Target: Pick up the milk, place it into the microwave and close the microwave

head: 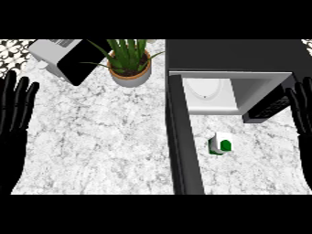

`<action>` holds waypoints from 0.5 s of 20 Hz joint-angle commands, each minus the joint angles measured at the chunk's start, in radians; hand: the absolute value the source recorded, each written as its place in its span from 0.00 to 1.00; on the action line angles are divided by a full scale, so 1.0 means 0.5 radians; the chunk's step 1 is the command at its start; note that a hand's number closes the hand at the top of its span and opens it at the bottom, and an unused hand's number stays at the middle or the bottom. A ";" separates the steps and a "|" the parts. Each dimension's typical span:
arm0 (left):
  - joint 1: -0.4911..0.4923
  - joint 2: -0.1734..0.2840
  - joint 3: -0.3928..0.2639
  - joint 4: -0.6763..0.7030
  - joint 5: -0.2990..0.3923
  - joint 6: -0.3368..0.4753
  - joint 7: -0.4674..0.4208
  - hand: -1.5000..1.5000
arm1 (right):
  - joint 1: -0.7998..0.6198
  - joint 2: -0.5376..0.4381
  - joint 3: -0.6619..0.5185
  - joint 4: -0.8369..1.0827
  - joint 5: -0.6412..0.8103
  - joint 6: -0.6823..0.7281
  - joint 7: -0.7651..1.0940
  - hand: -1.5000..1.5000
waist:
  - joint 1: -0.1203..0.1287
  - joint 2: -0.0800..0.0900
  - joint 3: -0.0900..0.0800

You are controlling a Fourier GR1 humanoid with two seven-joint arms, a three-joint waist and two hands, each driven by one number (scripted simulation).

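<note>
Head view: right hand [311,109] at the right edge, fingers straight and spread, holding nothing; left hand [8,114] likewise spread at the left edge. Milk [221,143], a small white carton with green marking, upright on the counter [97,137] just before the open microwave [229,89], beside its swung-out door [184,141]. Probably light, stiff-walled yet crushable and smooth; best grasped across opposite side walls at mid-height.
</note>
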 commanded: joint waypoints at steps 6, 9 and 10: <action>0.297 -0.173 -0.242 -0.113 -0.221 0.146 -0.012 0.00 | 0.278 0.233 0.329 -0.297 0.607 -0.424 0.097 0.00 | -0.020 0.006 0.011; 0.487 -0.184 -0.439 -0.090 0.178 0.441 0.024 0.00 | 0.313 0.235 0.508 -0.258 0.538 -0.472 0.330 0.00 | -0.008 0.004 0.008; 0.495 -0.185 -0.494 -0.086 0.153 0.498 -0.037 0.00 | 0.436 0.236 0.623 -0.292 0.592 -0.538 0.282 0.00 | -0.019 0.003 0.010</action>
